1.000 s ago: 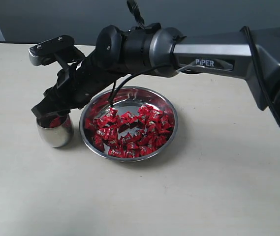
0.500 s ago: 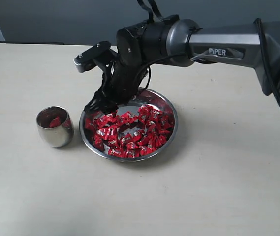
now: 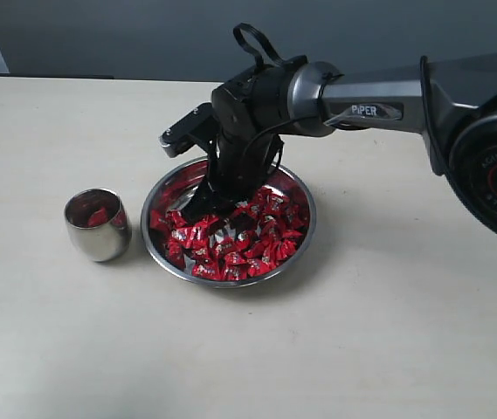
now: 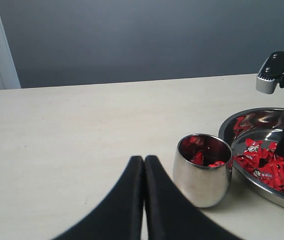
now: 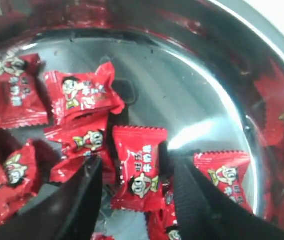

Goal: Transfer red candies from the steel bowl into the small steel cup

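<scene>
At the left of the exterior view, the small steel cup [image 3: 97, 229] stands upright on the pale table, just beside the steel bowl [image 3: 171, 188] but not touching it. The bowl sits at centre frame. The red candies [image 3: 239, 249] are heaped across its lower half, and a few lie in the cup. From the right edge a dark arm reaches in, and the right gripper [image 3: 206, 208] dips into the upper left of the pile.

Likely risks:
- The jaws may close on a neighbouring wrapper as well, because the sweets overlap.
- A slick, crinkled wrapper may slip free on the way to the narrow cup.
- A fingertip pressing the bowl floor could shove the bowl against the cup.

The exterior view hides the fingertips. Only the right wrist view shows the jaws apart, with one wrapped candy [image 5: 141, 172] between them, not yet pinched. Only the left wrist view shows the left gripper [image 4: 144, 161], at lower centre of its frame. Its jaws are pressed together and empty, near the cup.
</scene>
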`<state>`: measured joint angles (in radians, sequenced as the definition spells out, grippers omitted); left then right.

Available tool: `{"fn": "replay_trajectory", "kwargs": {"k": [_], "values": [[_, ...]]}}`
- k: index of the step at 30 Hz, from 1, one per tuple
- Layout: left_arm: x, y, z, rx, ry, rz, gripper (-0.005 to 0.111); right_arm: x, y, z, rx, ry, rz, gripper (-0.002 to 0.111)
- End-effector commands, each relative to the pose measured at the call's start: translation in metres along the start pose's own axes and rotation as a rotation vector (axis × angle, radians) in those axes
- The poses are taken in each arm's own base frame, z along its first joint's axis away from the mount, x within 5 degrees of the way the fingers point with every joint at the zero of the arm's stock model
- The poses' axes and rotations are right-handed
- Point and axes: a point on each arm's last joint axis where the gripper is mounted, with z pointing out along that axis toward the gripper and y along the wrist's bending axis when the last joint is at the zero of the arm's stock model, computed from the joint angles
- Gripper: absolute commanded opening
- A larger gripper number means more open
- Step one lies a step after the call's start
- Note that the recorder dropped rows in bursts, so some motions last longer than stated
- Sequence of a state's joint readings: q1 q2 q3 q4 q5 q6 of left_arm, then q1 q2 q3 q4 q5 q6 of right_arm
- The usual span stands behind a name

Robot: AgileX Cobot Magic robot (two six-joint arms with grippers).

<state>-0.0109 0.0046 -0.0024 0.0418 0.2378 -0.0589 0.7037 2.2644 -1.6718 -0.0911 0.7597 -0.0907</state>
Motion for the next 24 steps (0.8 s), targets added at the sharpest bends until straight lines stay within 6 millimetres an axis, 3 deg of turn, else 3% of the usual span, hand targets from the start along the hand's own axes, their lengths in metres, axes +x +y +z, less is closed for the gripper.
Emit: {"fn": "replay_trajectory", "kwargs": {"k": [1,5,6,13,24], "values": [[0.001,0.000,0.000,0.002,-0.002,-0.001,0.000,0.000,-0.003,-0.002,0.009,-0.009,-0.001,0.032],[0.001,0.000,0.000,0.002,-0.002,-0.001,0.000,0.000,-0.003,-0.002,0.008,-0.006,-0.001,0.002],[0.001,0.000,0.000,0.002,-0.002,-0.001,0.000,0.000,-0.003,-0.002,0.008,-0.006,0.005,-0.001],[0.001,0.000,0.000,0.002,-0.002,-0.001,0.000,-0.001,-0.004,-0.006,0.010,-0.013,0.014,-0.001],[0.001,0.000,0.000,0.002,-0.002,-0.001,0.000,-0.015,-0.007,-0.060,0.005,-0.146,0.046,-0.001]]}}
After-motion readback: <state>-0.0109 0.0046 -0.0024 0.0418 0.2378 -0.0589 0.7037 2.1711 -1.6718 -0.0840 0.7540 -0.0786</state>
